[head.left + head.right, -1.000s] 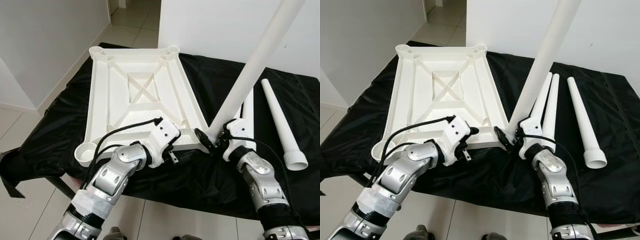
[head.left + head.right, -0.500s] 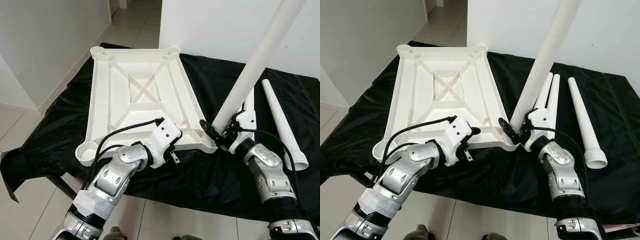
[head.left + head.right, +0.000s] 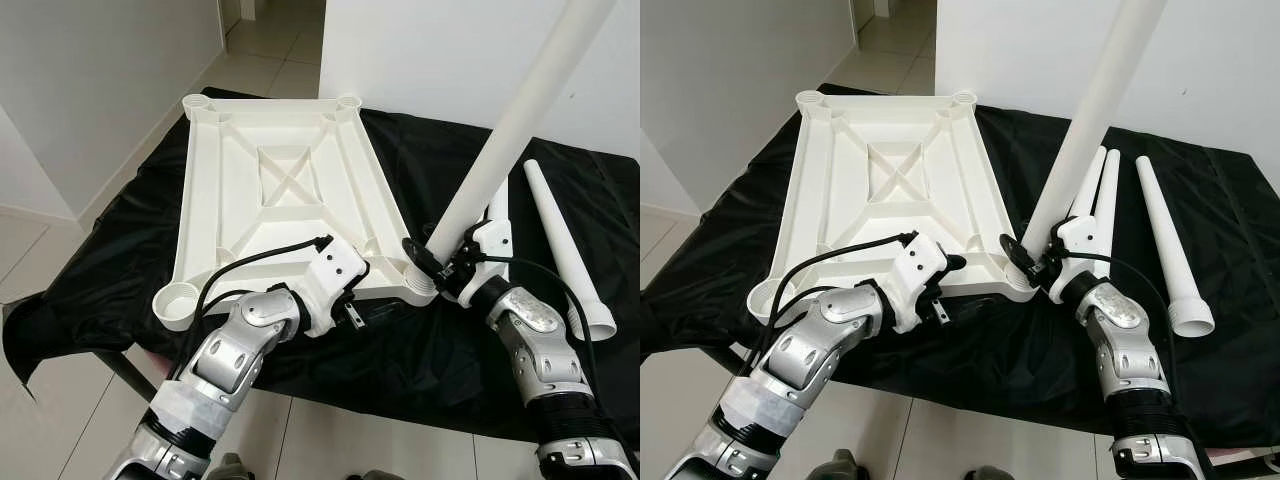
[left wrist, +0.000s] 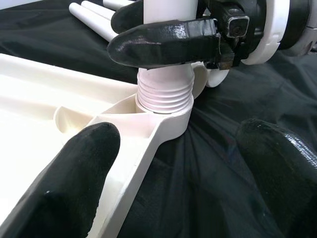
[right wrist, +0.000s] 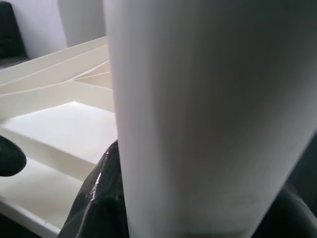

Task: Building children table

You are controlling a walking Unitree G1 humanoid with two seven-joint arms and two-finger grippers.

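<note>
- Tabletop (image 3: 285, 190): upside down on black cloth (image 3: 120, 230), stiff hollow plastic, likely light.
- Leg (image 3: 505, 135): tilted, threaded end in near-right corner socket (image 4: 166, 116); long, smooth, slippery, so grip low.
- Right gripper (image 3: 440, 262): clamped low on leg.
- Left gripper (image 4: 173, 163): fingers spread at tabletop's near edge.

Looked like a home: plain white walls (image 3: 90, 90), beige tiled floor (image 3: 270, 45), hallway at far end, cloth-covered table (image 3: 120, 235).

white tabletop (image 3: 280, 180), white leg (image 3: 510, 130), black cloth (image 3: 440, 340)
</note>
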